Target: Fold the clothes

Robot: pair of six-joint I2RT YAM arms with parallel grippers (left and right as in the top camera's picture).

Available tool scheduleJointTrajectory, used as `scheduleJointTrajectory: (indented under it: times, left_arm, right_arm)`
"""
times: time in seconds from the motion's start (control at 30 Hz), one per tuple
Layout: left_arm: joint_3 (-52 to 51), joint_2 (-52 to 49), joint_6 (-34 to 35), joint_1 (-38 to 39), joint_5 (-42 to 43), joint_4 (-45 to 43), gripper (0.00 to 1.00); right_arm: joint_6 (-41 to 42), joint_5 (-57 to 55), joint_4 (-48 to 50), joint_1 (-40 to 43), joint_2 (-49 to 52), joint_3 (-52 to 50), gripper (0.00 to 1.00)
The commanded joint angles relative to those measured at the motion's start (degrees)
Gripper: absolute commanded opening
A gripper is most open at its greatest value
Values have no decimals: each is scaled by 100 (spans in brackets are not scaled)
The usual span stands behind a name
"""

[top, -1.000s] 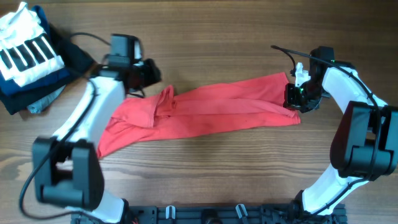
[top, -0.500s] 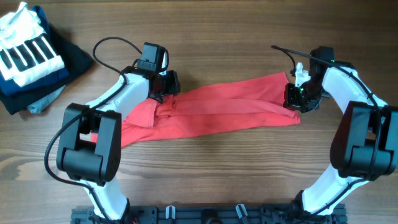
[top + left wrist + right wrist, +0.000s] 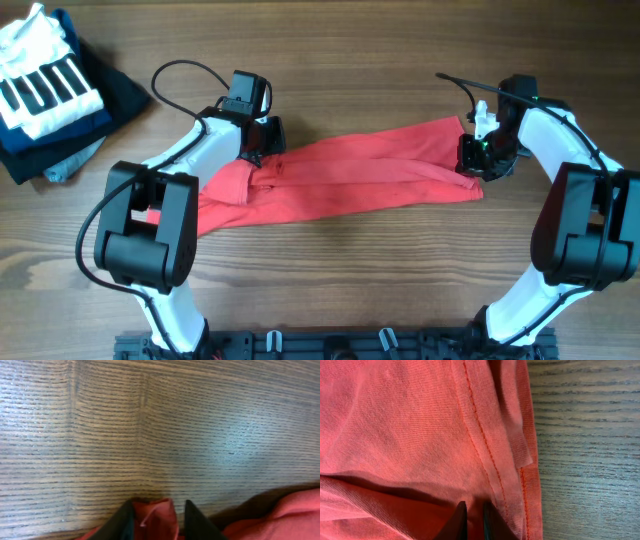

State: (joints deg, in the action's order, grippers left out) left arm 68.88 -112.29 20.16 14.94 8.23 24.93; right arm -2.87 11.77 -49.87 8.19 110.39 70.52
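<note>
— Where's the red T-shirt (image 3: 350,180)?

— Centre of the overhead frame. It is drawn into a long, rumpled band across the wood-grain table (image 3: 350,60), running from lower left up toward the right. It looks like soft knit cotton, creased lengthwise and bunched at its left end.

— And the left gripper (image 3: 159,522)?

— At the band's upper-left edge. In its wrist view the two dark fingers stand a little apart, with a small fold of red cloth filling the gap between them. It is closing on the shirt.

— The right gripper (image 3: 475,522)?

— At the shirt's right end. Its fingers are nearly together, nipping the fine-ribbed fabric just beside a stitched hem (image 3: 483,445) that runs from top to bottom.

— Anything else?

— In the upper left corner a white striped garment (image 3: 40,80) lies on folded navy clothes (image 3: 115,100), well apart from the shirt.
</note>
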Motion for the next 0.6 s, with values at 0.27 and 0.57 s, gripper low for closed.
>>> scheduleJointTrajectory:
  times: [0.27,0.57]
  left_arm:
    - [59,63,-46,7,-127,7,9]
    - [59,673,-46,7,-118,223,4]
  right_arm:
    - [28,-9,-11,-7,85,-48,12]
    - [31,-9,-28,-7,85,-48,12]
